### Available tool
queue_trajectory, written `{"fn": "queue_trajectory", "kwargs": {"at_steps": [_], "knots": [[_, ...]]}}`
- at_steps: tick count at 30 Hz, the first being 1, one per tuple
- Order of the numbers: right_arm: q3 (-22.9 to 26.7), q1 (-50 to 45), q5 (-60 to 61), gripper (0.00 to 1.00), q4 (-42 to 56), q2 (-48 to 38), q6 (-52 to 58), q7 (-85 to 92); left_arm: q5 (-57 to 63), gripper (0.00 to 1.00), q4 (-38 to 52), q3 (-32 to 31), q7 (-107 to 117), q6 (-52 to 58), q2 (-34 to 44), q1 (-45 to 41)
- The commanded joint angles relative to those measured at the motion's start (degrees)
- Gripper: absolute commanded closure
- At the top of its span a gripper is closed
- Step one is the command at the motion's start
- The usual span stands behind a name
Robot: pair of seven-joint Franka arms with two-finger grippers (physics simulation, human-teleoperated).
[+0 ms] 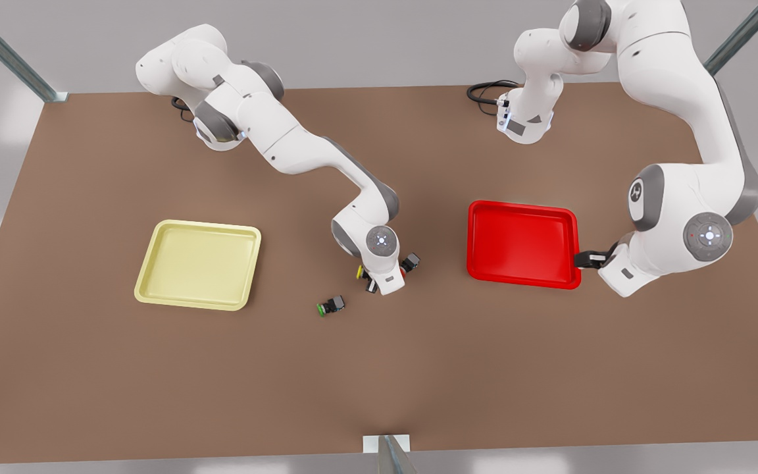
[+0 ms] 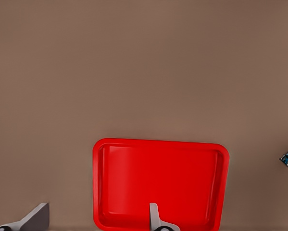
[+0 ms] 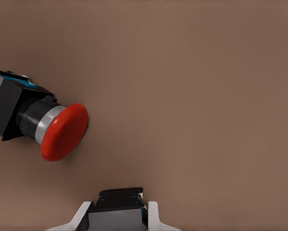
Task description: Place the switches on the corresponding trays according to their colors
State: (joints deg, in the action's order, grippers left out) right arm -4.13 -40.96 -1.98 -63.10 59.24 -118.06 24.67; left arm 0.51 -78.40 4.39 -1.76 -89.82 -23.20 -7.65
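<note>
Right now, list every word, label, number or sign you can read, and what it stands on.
None reads as words or numbers.
Logo on left arm's joint: a symbol, not letters.
Blue marks on red switch: blurred.
Grey patch on left arm's link: too small.

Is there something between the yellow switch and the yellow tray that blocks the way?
Nothing visible does. The right gripper is shut on the yellow switch, and only bare table lies between it and the yellow tray. The green switch lies off that line.
</note>
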Motion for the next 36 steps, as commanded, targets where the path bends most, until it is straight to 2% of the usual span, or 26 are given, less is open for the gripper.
{"fn": "queue_trajectory", "kwargs": {"at_steps": [1, 7, 11, 12, 13, 18, 20, 22, 24, 27, 29, 30, 31, 33, 34, 35, 36], "knots": [[0.00, 0.00, -0.22, 0.51, 0.00, -0.09, 0.02, -0.06, -0.07, 0.00, 0.00, 0.00, 0.00, 0.00, 0.00, 0.00], [0.08, 1.23, -1.10, 0.51, -2.90, -2.99, -0.15, 0.46, -1.83, 0.00, 0.09, 0.00, 0.00, 0.08, 0.18, -0.09], [-0.09, 4.66, -1.10, 0.51, -13.44, -11.68, -0.68, 3.19, -7.62, 0.00, -0.17, -0.70, 18.52, -1.85, 0.35, -2.72], [-0.18, 6.06, -1.45, 0.51, -18.01, -15.29, -1.03, 3.98, -9.74, 0.00, -0.35, -0.70, 28.82, -2.11, 0.09, -5.36], [-0.44, 7.82, -2.86, 0.51, -22.32, -18.81, -1.03, 4.24, -10.97, 0.00, -0.44, -0.79, 29.18, -2.11, 0.09, -7.64], [-0.97, 19.77, -3.47, 0.51, -43.33, -35.95, -2.70, 12.85, -9.92, 0.00, -0.26, -1.58, 3.52, -4.57, -4.74, -18.80], [-0.97, 26.54, -3.56, 0.51, -47.90, -38.41, -2.96, 20.23, -10.53, 0.00, -0.17, -1.84, 3.51, -9.41, -7.47, -22.06], [-0.88, 29.35, -4.35, 0.51, -52.47, -39.73, -5.25, 20.76, -10.27, 0.00, -0.26, -1.84, 3.16, -16.00, -10.37, -26.45], [-0.88, 34.10, -5.67, 0.51, -56.60, -40.61, -8.24, 25.95, -10.71, 0.00, -0.35, -1.85, 3.16, -19.25, -11.77, -30.49], [-0.88, 35.77, -5.67, 0.51, -60.99, -40.78, -10.43, 27.62, -11.23, 0.00, -1.93, -2.02, 3.25, -20.57, -13.71, -34.19], [-0.79, 35.86, -5.76, 0.25, -62.76, -40.61, -13.25, 27.71, -11.15, 0.00, -2.11, -2.02, 3.25, -20.57, -14.59, -34.54], [-0.88, 36.21, -5.76, 0.17, -62.76, -40.43, -13.16, 27.71, -10.79, 0.00, -2.11, -1.93, 3.16, -20.39, -14.85, -34.54], [-0.80, 36.30, -5.76, 0.13, -62.76, -40.43, -13.07, 27.71, -10.44, 0.00, -2.20, -1.76, 3.16, -20.48, -15.38, -34.54], [-0.88, 36.30, -5.76, 0.12, -62.67, -40.52, -12.90, 27.71, -10.35, 0.00, -2.28, -1.58, 2.11, -21.18, -16.08, -34.54], [-0.88, 36.30, -5.76, 0.12, -62.49, -40.70, -12.72, 27.71, -10.35, 0.00, -4.12, -1.32, 0.79, -23.29, -15.82, -34.54], [-0.88, 36.21, -5.76, 0.12, -62.14, -42.10, -12.54, 28.15, -10.35, 0.00, -9.58, -1.32, -1.14, -29.44, -14.24, -34.54], [-0.88, 35.69, -5.76, 0.12, -58.19, -43.86, -7.37, 28.06, -10.27, 0.00, -9.67, -1.14, -2.46, -29.71, -14.32, -34.54]]}}
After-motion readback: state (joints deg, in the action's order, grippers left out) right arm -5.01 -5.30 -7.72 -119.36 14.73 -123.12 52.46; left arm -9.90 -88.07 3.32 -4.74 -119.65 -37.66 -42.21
